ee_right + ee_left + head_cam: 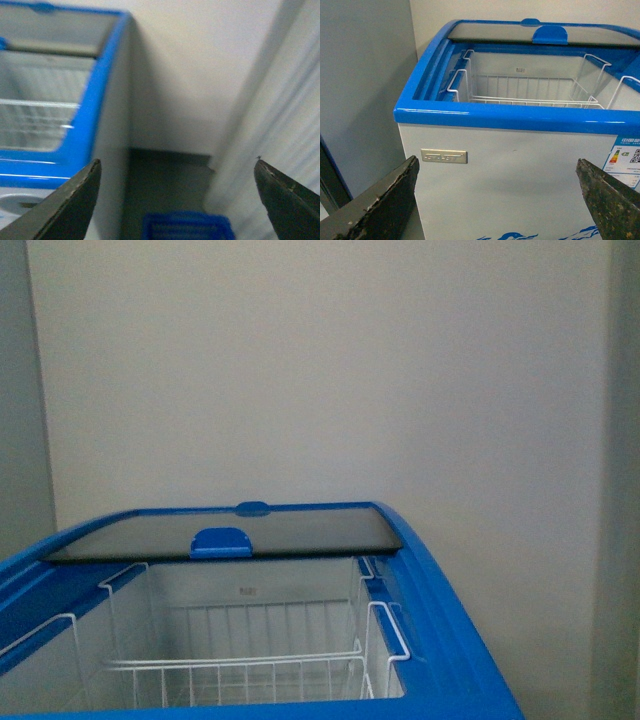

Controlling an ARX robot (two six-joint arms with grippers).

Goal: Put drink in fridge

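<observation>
Walls close in around the fridge (470,660): a pale wall (320,370) behind it, a grey panel (365,90) on its left side in the left wrist view, and a pale ribbed surface (295,110) to its right in the right wrist view. Between the fridge's right side and that ribbed surface runs a narrow strip of dark floor (165,180), and a blue mesh basket (187,227) sits on it, low and partly cut off by the frame.

Front view shows the fridge's blue rim and its glass lid (300,530) slid to the back, leaving the near half open. A blue handle (221,542) sits on the lid's front edge. Inside the opening hang white wire baskets (250,665), and nothing shows in them. On the front face, the left wrist view shows a small metal nameplate (444,156), an energy label (625,157) at the right edge, and the top of a blue decal (520,236).

The left gripper (502,200) hangs before the fridge's front face, below the rim, its 2 fingers (385,200) spread wide with nothing between them and touching nothing. The right gripper (177,200) is likewise spread wide and bare, over the floor gap beside the fridge's right corner, above the basket. That view is blurred.

The drink appears in none of the 3 views.
</observation>
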